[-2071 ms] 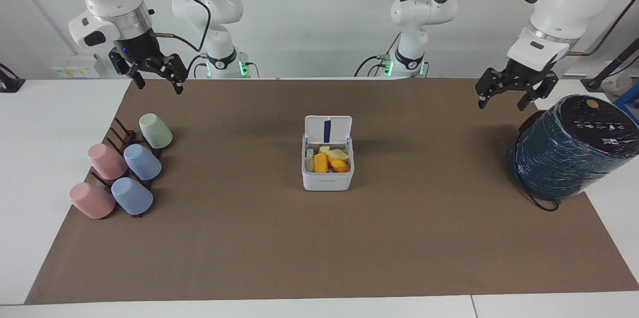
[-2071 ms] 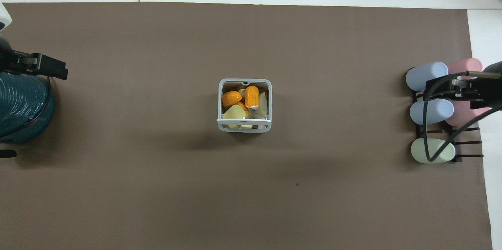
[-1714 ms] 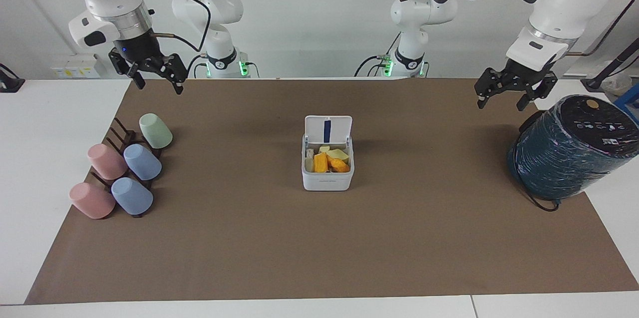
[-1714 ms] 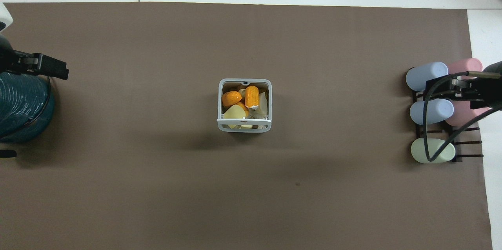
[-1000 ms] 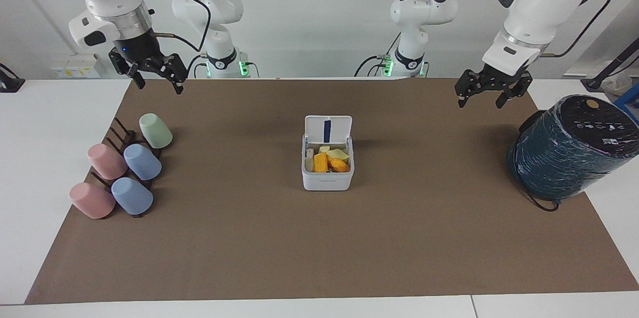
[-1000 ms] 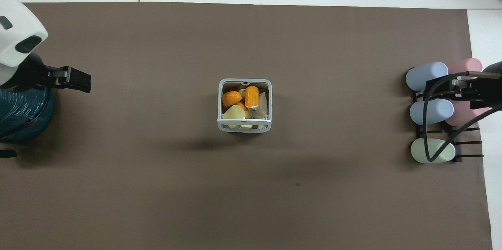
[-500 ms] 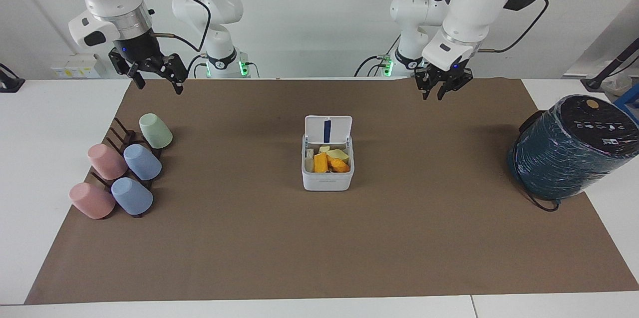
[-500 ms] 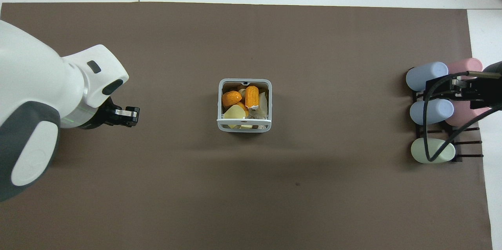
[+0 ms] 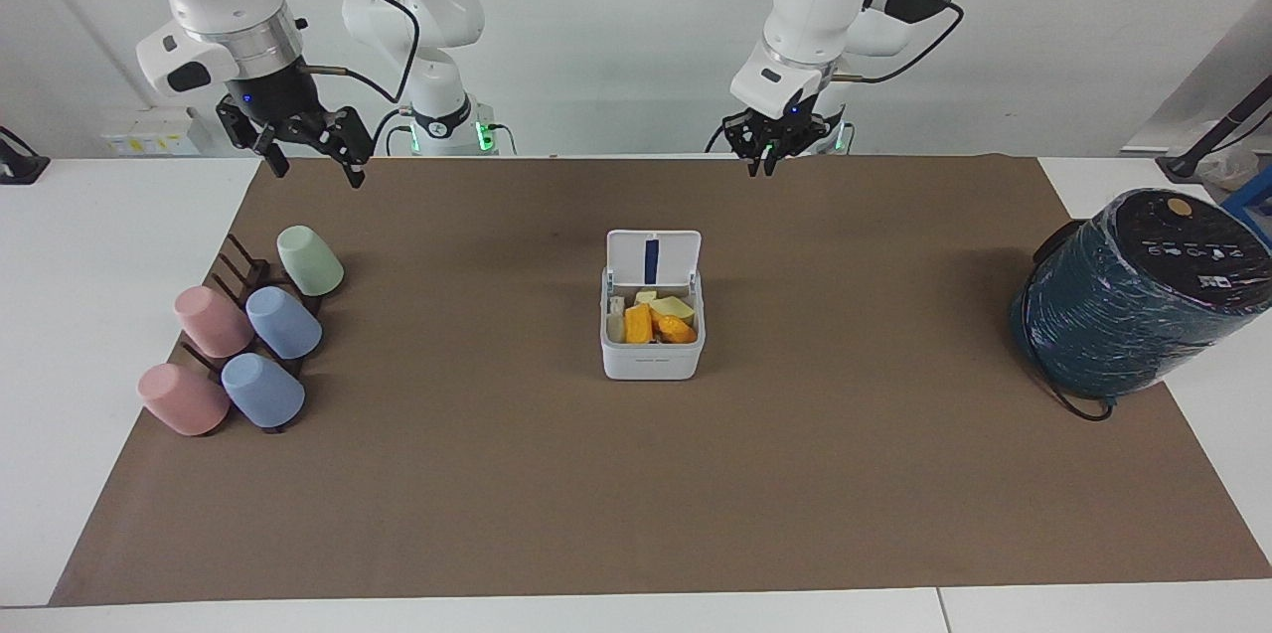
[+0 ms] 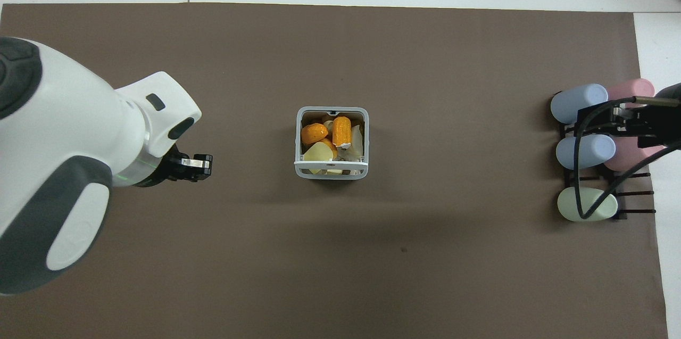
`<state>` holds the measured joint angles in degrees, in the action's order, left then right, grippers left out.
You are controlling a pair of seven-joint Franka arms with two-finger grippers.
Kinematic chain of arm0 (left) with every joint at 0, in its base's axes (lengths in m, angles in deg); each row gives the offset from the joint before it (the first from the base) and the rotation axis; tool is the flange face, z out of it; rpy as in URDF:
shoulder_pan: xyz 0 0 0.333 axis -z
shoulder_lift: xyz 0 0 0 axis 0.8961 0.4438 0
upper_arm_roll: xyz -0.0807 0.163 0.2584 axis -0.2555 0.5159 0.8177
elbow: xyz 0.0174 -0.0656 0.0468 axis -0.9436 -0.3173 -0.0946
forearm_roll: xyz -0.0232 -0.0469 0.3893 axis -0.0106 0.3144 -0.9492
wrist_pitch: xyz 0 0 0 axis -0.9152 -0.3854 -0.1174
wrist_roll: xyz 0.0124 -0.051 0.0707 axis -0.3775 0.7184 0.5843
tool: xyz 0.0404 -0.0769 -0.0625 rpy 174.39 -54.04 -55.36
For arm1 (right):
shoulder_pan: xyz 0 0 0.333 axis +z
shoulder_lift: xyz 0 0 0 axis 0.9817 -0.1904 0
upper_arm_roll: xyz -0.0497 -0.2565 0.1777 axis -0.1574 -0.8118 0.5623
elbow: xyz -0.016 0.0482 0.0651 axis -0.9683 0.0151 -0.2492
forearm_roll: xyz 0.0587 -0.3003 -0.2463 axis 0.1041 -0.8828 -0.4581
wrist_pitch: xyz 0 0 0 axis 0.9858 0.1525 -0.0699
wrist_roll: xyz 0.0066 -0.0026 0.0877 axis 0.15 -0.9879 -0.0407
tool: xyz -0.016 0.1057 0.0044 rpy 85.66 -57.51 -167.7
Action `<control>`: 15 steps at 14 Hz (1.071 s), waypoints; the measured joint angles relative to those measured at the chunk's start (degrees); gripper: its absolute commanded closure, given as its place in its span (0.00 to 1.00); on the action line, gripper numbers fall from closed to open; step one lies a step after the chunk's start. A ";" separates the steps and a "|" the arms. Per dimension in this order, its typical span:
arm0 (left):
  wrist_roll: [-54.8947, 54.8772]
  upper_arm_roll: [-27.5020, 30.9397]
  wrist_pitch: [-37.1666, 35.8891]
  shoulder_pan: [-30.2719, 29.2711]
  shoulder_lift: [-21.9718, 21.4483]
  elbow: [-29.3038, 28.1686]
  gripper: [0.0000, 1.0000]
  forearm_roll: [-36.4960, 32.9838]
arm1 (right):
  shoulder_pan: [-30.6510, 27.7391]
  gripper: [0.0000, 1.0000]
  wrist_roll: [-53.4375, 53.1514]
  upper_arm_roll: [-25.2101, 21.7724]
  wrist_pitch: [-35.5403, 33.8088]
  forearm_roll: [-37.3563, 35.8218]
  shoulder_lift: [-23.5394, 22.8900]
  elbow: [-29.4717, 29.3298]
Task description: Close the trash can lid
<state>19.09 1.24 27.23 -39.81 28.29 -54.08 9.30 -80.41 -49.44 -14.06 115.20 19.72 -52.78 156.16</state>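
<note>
I can't read any text, brand, number or sign from either camera. At about three o'clock in my facing view, the dark wrapped cylinder (image 9: 1133, 300) carries a row of small white marks and a white patch on its black top, but I can't make them into letters or numbers. Low on the front wall of the trash can (image 9: 652, 355) at the centre there is a faint grey line that may be print, and I can't read that either.
</note>
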 measured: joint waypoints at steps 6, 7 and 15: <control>9.21 0.03 15.49 3.87 -0.54 -6.16 0.89 1.65 | 0.00 0.00 0.00 0.00 0.00 0.00 0.00 0.00; 10.35 0.07 18.14 4.15 -0.40 -7.18 0.89 1.84 | 0.00 0.00 0.00 0.00 0.00 0.00 0.00 0.00; 22.53 0.07 34.18 7.23 5.74 -8.76 0.89 2.93 | 0.00 0.00 0.00 0.00 0.00 0.00 0.00 0.00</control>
<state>41.62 1.31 61.40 -32.58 34.03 -62.84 12.23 -80.41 -49.44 -14.06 115.20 19.72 -52.77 156.16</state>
